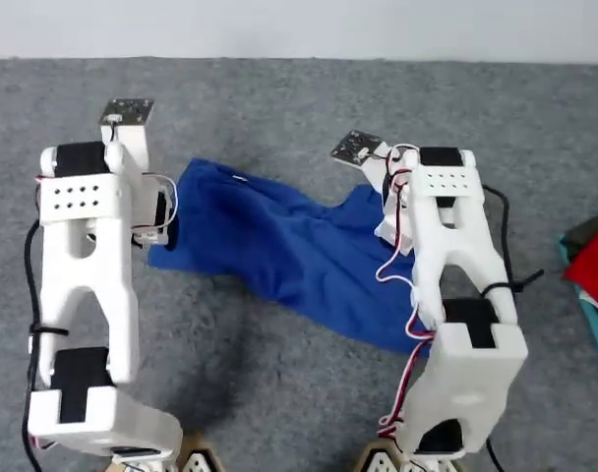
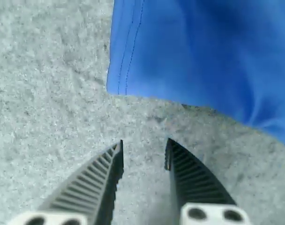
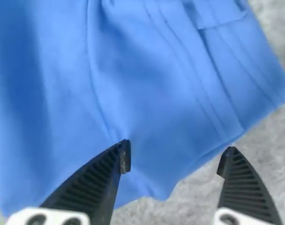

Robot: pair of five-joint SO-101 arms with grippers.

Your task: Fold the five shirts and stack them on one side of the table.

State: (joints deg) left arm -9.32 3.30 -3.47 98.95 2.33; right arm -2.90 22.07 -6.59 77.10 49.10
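Grey felt-like table [image 1: 299, 98] under everything; blue shirt [image 1: 279, 246] lies crumpled and unfolded mid-table, stretched between the two arms, one end by the L arm, the other running under the R arm; L arm [image 1: 83, 256] white, stands at shirt's side edge; R arm [image 1: 456, 256] white, reaches over shirt's other end; cloth pile [image 1: 594, 261] in red, teal and dark at table's far right edge, well apart from blue shirt; left gripper [image 2: 143, 154] hangs over bare table just beside shirt's stitched hem [image 2: 126, 51], jaws released w/ a narrow gap, nothing between; right gripper [image 3: 177, 159] over the blue cloth, jaws spread wide, nothing grasped, one fingertip [image 3: 123, 154] above fabric, other at shirt's edge; small pale tag [image 1: 239, 179] near shirt's upper edge, print too small to read.
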